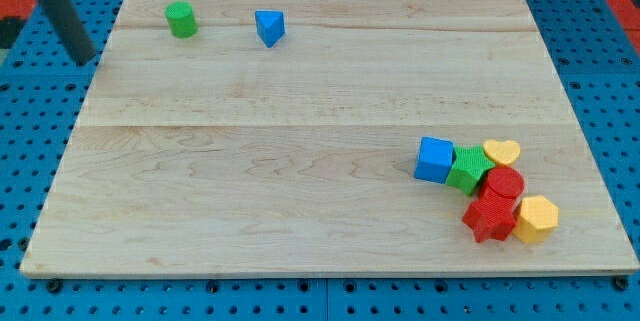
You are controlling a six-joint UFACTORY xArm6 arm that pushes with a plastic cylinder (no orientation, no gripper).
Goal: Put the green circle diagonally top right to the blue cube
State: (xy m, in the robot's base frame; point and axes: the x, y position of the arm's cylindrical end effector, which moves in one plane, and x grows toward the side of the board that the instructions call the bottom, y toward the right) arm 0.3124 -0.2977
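The green circle [181, 19], a short green cylinder, stands near the board's top left. The blue cube [434, 159] sits at the lower right, at the left end of a cluster of blocks. My tip [86, 62] is at the view's far left, just off the board's left edge, left of and below the green circle, and apart from it. A blue triangle [269, 27] lies to the right of the green circle.
Next to the blue cube are a green star [469, 169], a yellow heart [501, 151], a red cylinder [503, 184], a red star [489, 218] and a yellow hexagon [537, 218]. The wooden board [250, 161] lies on a blue pegboard [20, 181].
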